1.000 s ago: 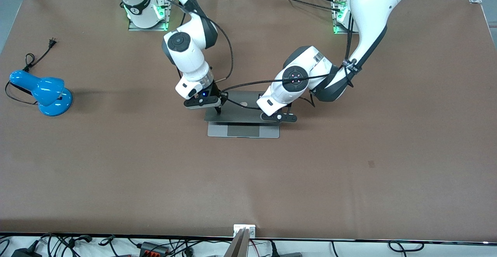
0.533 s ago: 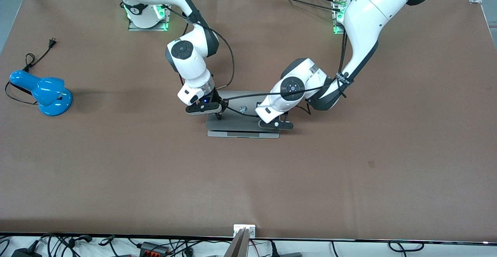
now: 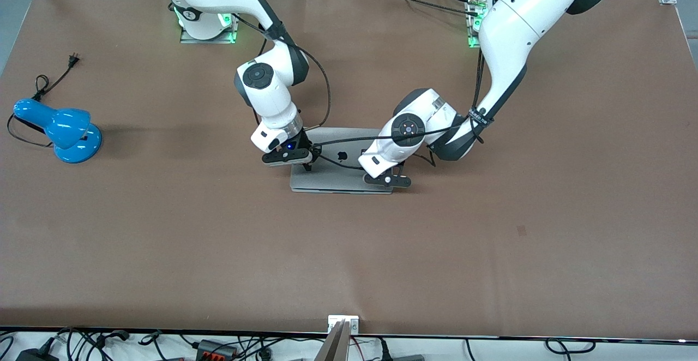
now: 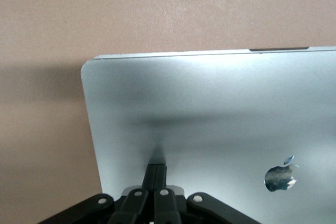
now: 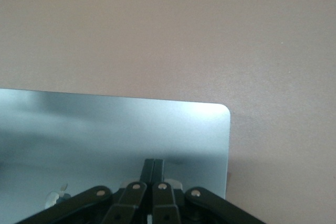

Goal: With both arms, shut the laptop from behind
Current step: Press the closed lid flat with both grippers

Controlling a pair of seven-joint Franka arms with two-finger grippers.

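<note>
The silver-grey laptop [image 3: 334, 178] lies mid-table with its lid down flat or nearly flat. The black apple logo [image 3: 342, 156] faces up, and the keyboard and screen are hidden. My right gripper [image 3: 307, 167] is shut, and its fingertips press on the lid near the corner toward the right arm's end. My left gripper [image 3: 388, 176] is shut and presses on the lid near the corner toward the left arm's end. In the left wrist view the shut gripper [image 4: 156, 168] touches the lid [image 4: 210, 108]. In the right wrist view the shut gripper [image 5: 154, 165] touches the lid [image 5: 105, 129].
A blue desk lamp [image 3: 61, 128] with a black cord [image 3: 52, 80] lies near the table end on the right arm's side. The brown table top [image 3: 349, 257] stretches nearer to the front camera than the laptop.
The lid has swung down from part open to flat or nearly flat, covering the trackpad. Both grippers have moved down with it, toward the laptop's front edge.
</note>
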